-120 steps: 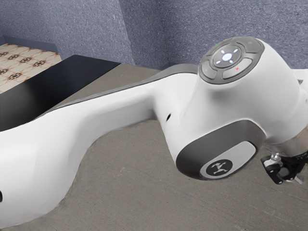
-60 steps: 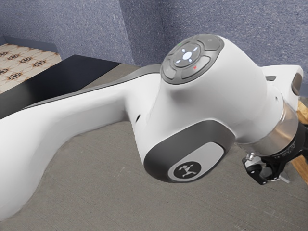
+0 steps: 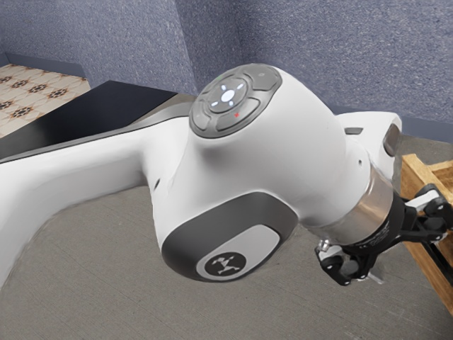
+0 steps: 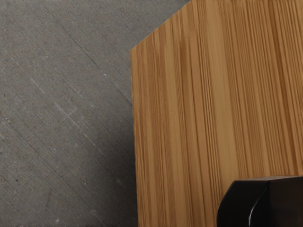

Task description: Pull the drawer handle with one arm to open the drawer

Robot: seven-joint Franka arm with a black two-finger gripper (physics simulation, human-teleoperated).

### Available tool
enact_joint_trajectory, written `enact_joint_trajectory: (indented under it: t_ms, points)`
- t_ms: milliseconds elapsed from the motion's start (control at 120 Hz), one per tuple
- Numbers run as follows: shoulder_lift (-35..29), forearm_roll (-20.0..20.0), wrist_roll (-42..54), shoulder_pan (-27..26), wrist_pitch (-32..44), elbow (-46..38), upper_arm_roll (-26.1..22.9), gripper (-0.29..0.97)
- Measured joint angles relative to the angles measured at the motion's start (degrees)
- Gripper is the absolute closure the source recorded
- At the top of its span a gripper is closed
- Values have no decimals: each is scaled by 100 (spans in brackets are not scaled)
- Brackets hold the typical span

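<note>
The wooden drawer [image 3: 413, 177] shows at the exterior view's right edge as a light wood frame. My gripper [image 3: 432, 214] is a black hand at the end of the white arm [image 3: 283, 177], right against that wood. A black bar [image 3: 437, 256] runs along the wood just under the hand; I cannot tell if it is the handle. In the wrist view a striped wood panel [image 4: 213, 104] lies under the hand over the grey table top [image 4: 61, 118]. A black block [image 4: 262, 203] sits at that panel's near edge.
The grey table top [image 3: 106, 269] stretches under the arm. A black slab [image 3: 78, 117] lies at the back on the exterior view's left. Blue walls [image 3: 340, 42] stand behind, and tiled floor [image 3: 35, 88] shows at far left.
My arm has drawn back toward the exterior view's left. The wooden frame has come into view at the right edge, following the hand.
</note>
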Motion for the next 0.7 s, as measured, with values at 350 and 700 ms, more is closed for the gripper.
enact_joint_trajectory:
  t_ms: [350,700]
  points:
    - [-594,14,-146,-49,-36,-252,59,4]
    - [-2060,624,-246,-2124,-1841,588,-140,2]
